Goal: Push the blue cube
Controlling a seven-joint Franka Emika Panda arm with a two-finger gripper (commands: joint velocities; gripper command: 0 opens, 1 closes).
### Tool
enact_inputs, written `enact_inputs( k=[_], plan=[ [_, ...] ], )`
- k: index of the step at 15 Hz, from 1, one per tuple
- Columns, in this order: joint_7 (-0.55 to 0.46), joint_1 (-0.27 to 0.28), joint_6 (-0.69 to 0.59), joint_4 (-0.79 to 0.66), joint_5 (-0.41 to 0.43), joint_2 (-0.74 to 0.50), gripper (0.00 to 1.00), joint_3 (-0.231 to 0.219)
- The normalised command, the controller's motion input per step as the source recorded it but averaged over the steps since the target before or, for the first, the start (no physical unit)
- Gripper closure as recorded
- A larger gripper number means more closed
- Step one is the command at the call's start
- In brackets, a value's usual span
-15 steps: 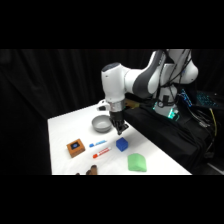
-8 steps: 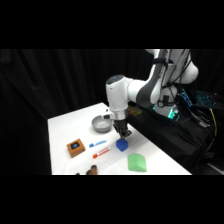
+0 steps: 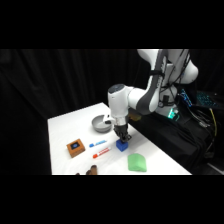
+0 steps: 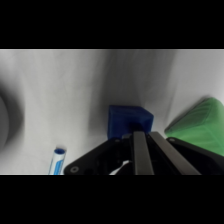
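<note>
While the white arm bends down over the white bench (image 3: 65,130), the tool (image 3: 123,137) hangs right at the blue cube (image 3: 121,145), its black tip meeting the cube's top on the far side as the side view has it. Whether its fingers are spread or pressed together, I cannot tell. From the wrist view, the tool (image 4: 141,134) rises from the bottom edge and its tip overlaps the blue cube (image 4: 125,119), which sits directly ahead of it, the near face partly hidden behind the black linkage. The cube rests on the bench near the middle of its front half. Just behind and to the left of it in the side view sits the grey bowl (image 3: 101,124). Further left lie the thin blue stick (image 3: 98,143) and, below it, a red stick (image 3: 100,153), side by side, with the brown block with a blue square on top (image 3: 75,147) beyond them. The green wedge (image 3: 136,162) lies near the front edge, close to the cube but apart from it; in the wrist view the green wedge (image 4: 200,125) shows to the cube's right, with the blue stick (image 4: 58,159) at lower left.
</note>
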Motion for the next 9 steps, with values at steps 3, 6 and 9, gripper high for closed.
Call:
enact_inputs(
  k=[3,6,9],
  plan=[
    [0.03,-0.04,-0.01,-0.08,-0.054,-0.13,0.98,0.054],
    [0.08,-0.016,-0.34,-0.13,-0.076,-0.47,0.98,0.046],
    [0.05,-0.028,-0.58,0.0,-0.049,-0.54,0.98,0.038]
  ],
)
